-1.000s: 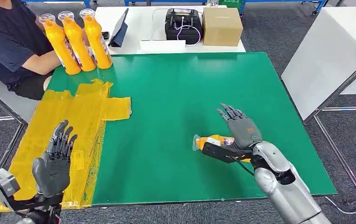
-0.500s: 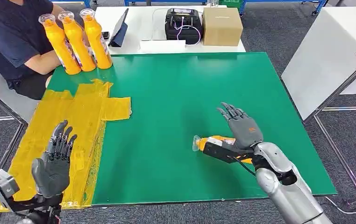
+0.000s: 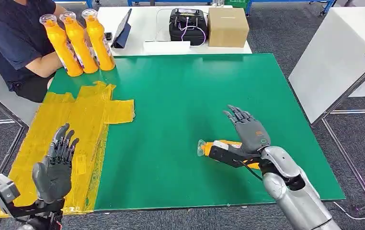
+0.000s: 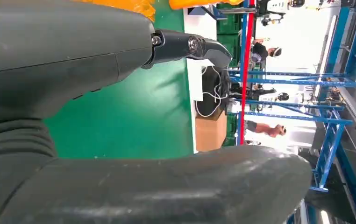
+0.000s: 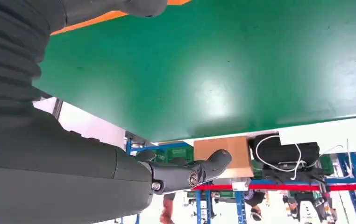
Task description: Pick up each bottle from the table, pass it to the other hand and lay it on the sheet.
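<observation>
Bottle point(image 3: 217, 145) under right hand point(image 3: 248, 135); thumb touching, fingers spread.

Bright, even indoor light covers the flat green table point(image 3: 185, 96) in the head view, with soft, short shadows just beside the robot's grey right hand point(image 3: 248, 133) and under the three upright orange plastic bottles point(image 3: 77, 43). The picture there is sharp across the frame. In the right wrist view a pale patch of glare lies on the green surface, and the near grey hand cover is soft. The left wrist view's white background is overexposed.
</observation>
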You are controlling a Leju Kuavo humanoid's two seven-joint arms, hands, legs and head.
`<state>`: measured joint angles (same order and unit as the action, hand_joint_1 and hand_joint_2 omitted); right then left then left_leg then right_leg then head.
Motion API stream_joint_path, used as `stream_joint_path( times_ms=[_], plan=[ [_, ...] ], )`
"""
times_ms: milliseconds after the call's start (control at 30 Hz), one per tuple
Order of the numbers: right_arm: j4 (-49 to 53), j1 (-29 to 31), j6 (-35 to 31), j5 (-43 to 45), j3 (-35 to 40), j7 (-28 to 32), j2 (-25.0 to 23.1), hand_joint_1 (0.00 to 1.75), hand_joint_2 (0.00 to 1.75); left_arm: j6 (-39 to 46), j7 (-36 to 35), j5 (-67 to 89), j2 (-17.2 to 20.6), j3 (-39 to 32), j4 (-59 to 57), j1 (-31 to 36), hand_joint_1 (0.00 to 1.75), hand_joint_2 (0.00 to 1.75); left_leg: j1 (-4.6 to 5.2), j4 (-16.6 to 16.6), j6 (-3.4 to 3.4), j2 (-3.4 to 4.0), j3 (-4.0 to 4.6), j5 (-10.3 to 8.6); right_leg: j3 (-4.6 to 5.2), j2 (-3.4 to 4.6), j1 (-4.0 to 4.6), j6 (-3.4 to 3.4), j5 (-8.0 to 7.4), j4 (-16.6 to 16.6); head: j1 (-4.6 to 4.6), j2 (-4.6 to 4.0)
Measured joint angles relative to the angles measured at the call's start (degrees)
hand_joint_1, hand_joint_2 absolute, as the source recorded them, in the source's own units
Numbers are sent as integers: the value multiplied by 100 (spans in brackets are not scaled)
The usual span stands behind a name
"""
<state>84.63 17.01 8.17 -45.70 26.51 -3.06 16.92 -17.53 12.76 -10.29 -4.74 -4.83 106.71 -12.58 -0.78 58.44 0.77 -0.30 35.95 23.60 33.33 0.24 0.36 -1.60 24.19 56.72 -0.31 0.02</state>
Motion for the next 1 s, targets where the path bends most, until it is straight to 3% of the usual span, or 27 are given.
stream_joint_path(
  times_ms=[967,1000],
  plan=[
    [2,0,0,0,-2,0,0,0,175,0,0,2,0,0,0,0,0,0,0,0,0,0,1,0,0,0,0,0,0,0,0,0],
    [2,-22,38,11,-7,-64,11,0,175,7,0,0,0,0,2,1,0,0,0,3,0,2,-8,1,45,0,-2,1,1,-4,0,0]
  ],
)
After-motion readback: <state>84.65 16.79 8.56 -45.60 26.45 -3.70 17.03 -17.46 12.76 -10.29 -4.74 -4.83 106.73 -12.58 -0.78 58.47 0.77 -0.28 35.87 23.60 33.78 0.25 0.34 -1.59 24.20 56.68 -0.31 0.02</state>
